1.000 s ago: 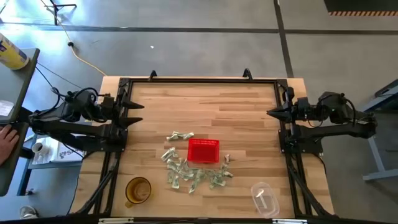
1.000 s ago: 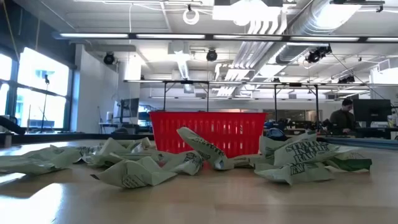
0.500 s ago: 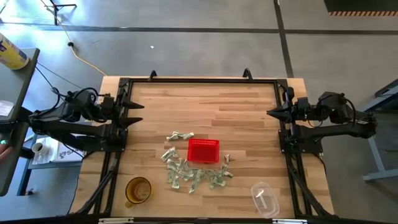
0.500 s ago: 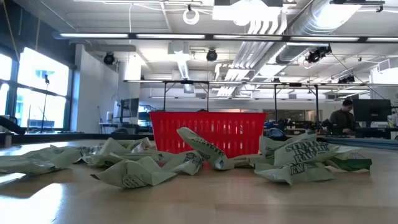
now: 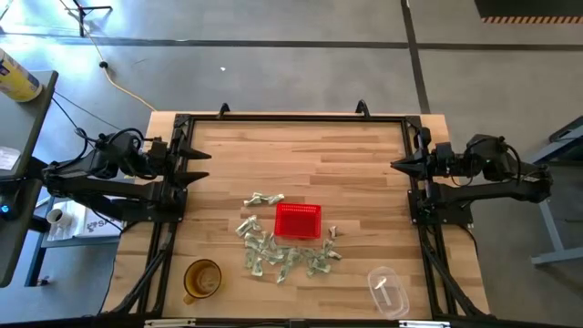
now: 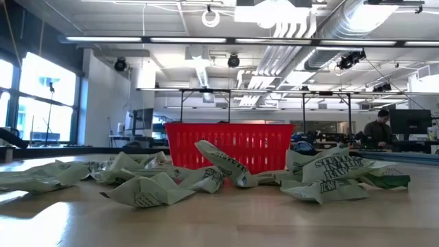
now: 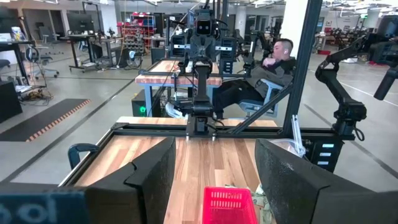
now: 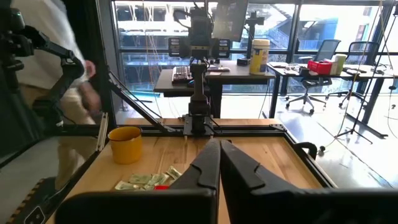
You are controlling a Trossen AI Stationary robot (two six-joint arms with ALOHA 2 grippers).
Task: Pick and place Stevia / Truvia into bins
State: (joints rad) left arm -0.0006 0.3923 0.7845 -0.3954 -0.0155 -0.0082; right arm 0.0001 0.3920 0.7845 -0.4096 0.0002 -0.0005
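The red basket stands on its base near the table's middle, toward the near edge; it also shows in the low view and the left wrist view. Several pale green and white Stevia packets lie flat or crumpled on the wood around it, and a few packets lie to its far left. In the low view the packets lie in front of the basket. My left gripper is open at the table's left edge. My right gripper is shut at the right edge. Both are far from the packets.
An amber cup stands at the near left corner and a clear cup lies at the near right. A black frame rims the table. Bare wood spreads across the far half. People show beyond the table in both wrist views.
A person's hand at the desk left of the table has drawn out of the high view. Neither arm has moved, and the basket and packets lie as before.
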